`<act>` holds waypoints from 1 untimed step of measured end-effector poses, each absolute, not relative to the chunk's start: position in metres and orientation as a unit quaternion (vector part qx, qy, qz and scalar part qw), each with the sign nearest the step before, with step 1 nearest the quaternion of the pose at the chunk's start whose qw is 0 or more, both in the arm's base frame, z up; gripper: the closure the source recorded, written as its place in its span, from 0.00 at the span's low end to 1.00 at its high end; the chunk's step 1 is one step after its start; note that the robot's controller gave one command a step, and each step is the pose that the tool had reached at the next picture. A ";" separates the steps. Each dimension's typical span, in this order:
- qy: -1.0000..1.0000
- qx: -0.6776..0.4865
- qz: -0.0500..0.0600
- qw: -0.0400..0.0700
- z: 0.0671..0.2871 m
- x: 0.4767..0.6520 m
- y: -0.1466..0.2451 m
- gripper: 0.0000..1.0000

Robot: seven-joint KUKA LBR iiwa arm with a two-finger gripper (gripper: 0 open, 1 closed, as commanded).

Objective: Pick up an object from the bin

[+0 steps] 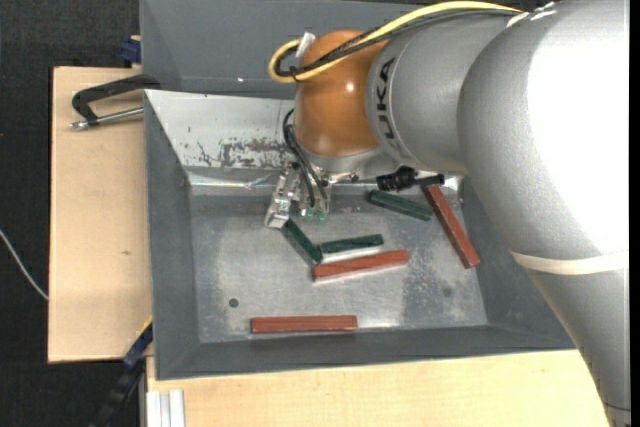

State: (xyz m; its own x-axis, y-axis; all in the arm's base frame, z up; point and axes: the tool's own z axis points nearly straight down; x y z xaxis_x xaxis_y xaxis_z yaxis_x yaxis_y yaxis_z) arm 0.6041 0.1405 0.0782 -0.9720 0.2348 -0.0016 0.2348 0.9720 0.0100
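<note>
The gripper (297, 207) hangs low over the far middle of the bin (170, 255), its fingers parted and empty. Just near of it lies a dark green stick (299, 241), whose far end is clear of the red-brown stick (360, 264), probably leaving room to straddle it.

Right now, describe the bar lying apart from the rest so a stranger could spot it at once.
Find the grey bin and its wall at the view's bottom edge. Just inside lies a red-brown bar, flat and parallel to that wall. The other red and green bars cluster by the gripper; this one lies alone, touching nothing.
</note>
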 end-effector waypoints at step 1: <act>0.993 0.119 0.005 0.002 0.078 0.604 0.140 1.00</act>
